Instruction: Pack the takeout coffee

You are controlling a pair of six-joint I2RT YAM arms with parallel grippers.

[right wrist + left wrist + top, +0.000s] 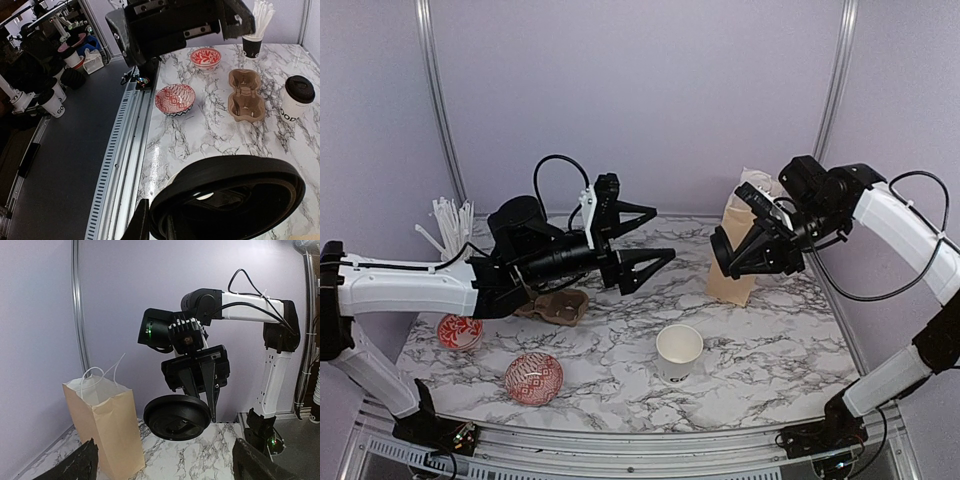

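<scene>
The marble table [770, 370] carries everything. The left arm [410, 285] reaches across its middle. The right arm [905, 225] bends in from the right side.

A tan paper bag [730, 285] stands upright at the back right. The brown cup carrier [563, 306] lies left of centre, partly under the left arm, and its two wells hold nothing. A lidded cup [296, 100] stands just beside the carrier. An open-topped cup [678, 350] stands upright near the front middle, well apart from the carrier. Two patterned bowls [533, 377] sit at the front left, and a cup of straws [450, 225] stands at the back left.

The left gripper [663, 232] hangs in the air with its fingers spread wide, holding nothing. The right gripper [202, 397] pinches a black lid [176, 417] by its edge. The lid is tilted and held above the table just in front of the bag.
</scene>
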